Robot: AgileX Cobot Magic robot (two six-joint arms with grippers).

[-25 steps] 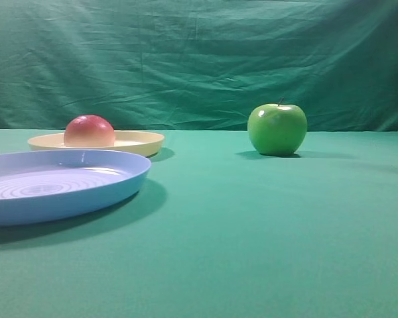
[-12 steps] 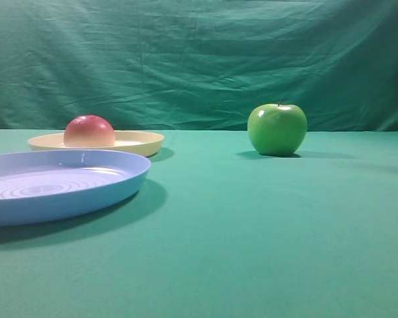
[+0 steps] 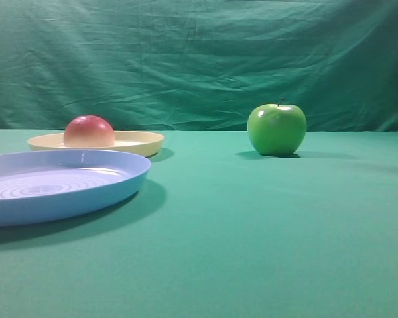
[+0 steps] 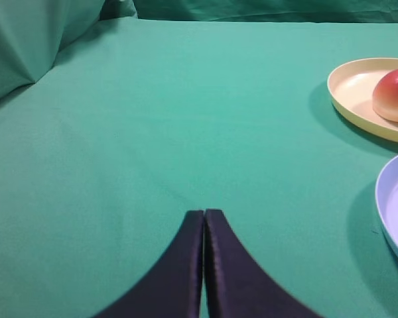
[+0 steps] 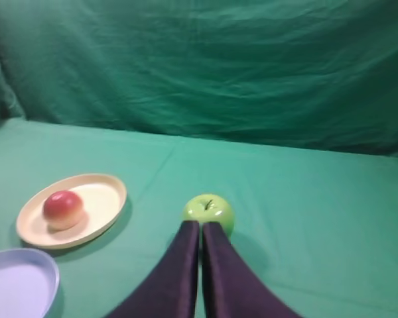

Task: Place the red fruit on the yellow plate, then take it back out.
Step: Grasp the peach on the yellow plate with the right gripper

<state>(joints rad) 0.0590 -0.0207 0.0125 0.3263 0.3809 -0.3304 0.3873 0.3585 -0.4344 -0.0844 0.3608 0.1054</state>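
Note:
The red fruit [image 3: 89, 131] rests on the yellow plate [image 3: 139, 141] at the left of the exterior view. It also shows as the red fruit [image 4: 395, 95] on the yellow plate [image 4: 351, 89] at the right edge of the left wrist view, and as the red fruit [image 5: 62, 208] on the yellow plate [image 5: 99, 199] in the right wrist view. My left gripper [image 4: 204, 213] is shut and empty, well away from the plate. My right gripper [image 5: 200, 225] is shut and empty, its tips in front of the green apple. Neither gripper appears in the exterior view.
A shiny green apple [image 3: 276, 129] stands on the green cloth right of centre, and shows as the green apple [image 5: 209, 211] in the right wrist view. A light blue plate [image 3: 60, 182] lies in front of the yellow one. A green backdrop [image 3: 199, 59] hangs behind.

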